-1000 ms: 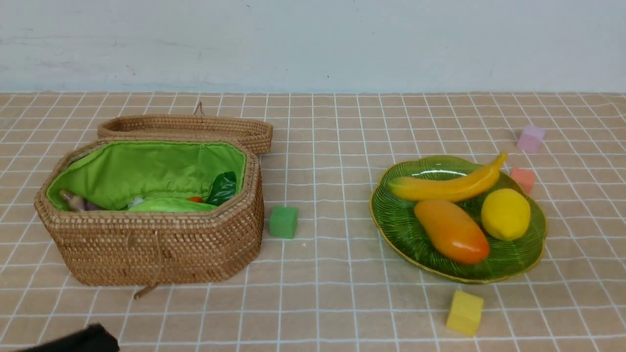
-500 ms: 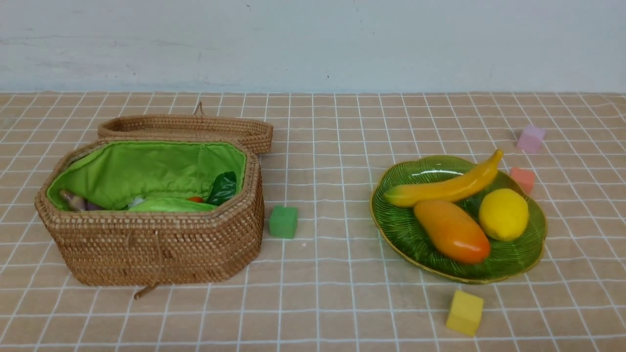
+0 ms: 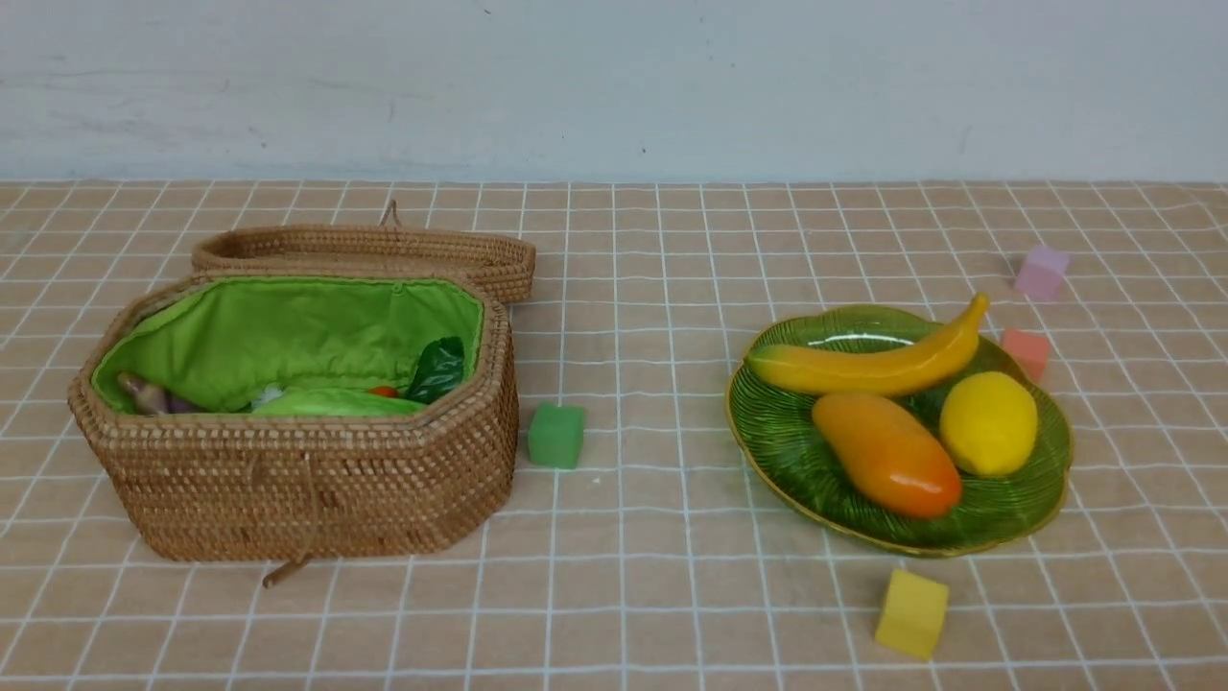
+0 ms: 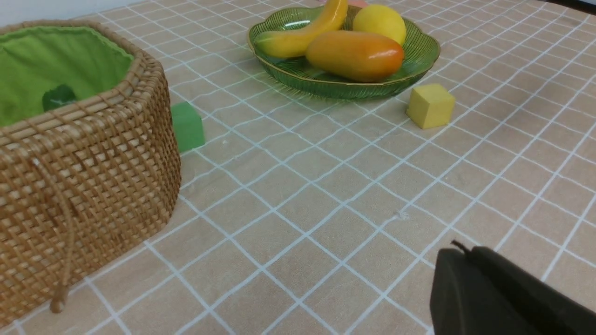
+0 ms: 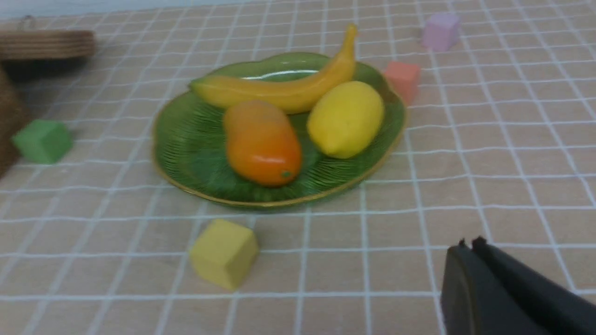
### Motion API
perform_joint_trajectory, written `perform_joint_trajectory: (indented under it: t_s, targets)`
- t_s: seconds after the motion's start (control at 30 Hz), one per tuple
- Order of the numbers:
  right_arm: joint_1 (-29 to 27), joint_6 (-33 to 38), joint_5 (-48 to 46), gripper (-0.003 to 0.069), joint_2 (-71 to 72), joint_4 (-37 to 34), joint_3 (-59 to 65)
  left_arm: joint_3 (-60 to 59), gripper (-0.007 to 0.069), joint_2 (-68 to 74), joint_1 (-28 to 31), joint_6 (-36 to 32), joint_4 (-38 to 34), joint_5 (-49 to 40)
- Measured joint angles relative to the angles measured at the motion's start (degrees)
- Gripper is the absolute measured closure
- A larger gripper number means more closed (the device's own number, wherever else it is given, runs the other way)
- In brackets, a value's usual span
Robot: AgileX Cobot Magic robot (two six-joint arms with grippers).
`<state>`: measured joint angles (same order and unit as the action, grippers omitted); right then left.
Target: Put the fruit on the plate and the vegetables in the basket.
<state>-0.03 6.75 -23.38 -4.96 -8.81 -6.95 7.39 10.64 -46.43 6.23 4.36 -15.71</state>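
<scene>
The green glass plate point(image 3: 1027, 499) on the right holds the banana point(image 3: 868, 365), the orange mango point(image 3: 887, 453) and the lemon point(image 3: 988, 423). The open wicker basket point(image 3: 317, 489) on the left holds the eggplant point(image 3: 153, 396), the light green cucumber point(image 3: 331, 403) and the carrot point(image 3: 384, 391) with its dark leaves point(image 3: 436, 369), mostly hidden by the rim. My left gripper point(image 4: 458, 253) is shut and empty, low over the table near me. My right gripper point(image 5: 468, 246) is shut and empty, in front of the plate point(image 5: 195, 153). Neither gripper shows in the front view.
The basket lid point(image 3: 365, 251) lies open behind the basket. Foam cubes sit around: green point(image 3: 555, 435) beside the basket, yellow point(image 3: 910, 613) in front of the plate, pink-red point(image 3: 1027, 350) and lilac point(image 3: 1041, 272) behind it. A pale wall closes the far side.
A dark arm part at the front view's lower left has withdrawn from sight. The banana has rocked slightly on the plate and settled; the lemon shifted a little.
</scene>
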Motion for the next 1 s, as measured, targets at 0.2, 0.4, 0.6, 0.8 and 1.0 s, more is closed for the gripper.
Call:
perform_joint_trajectory:
  t_s: [0.2, 0.4, 0.6, 0.8, 1.0]
  targets:
    - [-0.2, -7.5, 3.1, 0.0667, 5.4, 6.6, 8.1, 0.0, 0.0637, 0.0, 0.0, 0.0, 0.0, 0.0]
    - [-0.2, -11.1, 2.1, 0.0667, 5.5, 10.2, 8.0, 0.0, 0.0637, 0.0, 0.0, 0.0, 0.0, -0.6]
    - [-0.2, -11.5, 2.1, 0.0667, 5.5, 10.3, 8.0, 0.0, 0.0636, 0.0, 0.0, 0.0, 0.0, -0.9]
    - [-0.2, -11.5, 2.1, 0.0664, 5.5, 10.5, 8.0, 0.0, 0.0632, 0.0, 0.0, 0.0, 0.0, -0.9]
    - [-0.2, -11.6, 2.1, 0.0662, 5.5, 10.5, 8.0, 0.0, 0.063, 0.0, 0.0, 0.0, 0.0, -1.0]
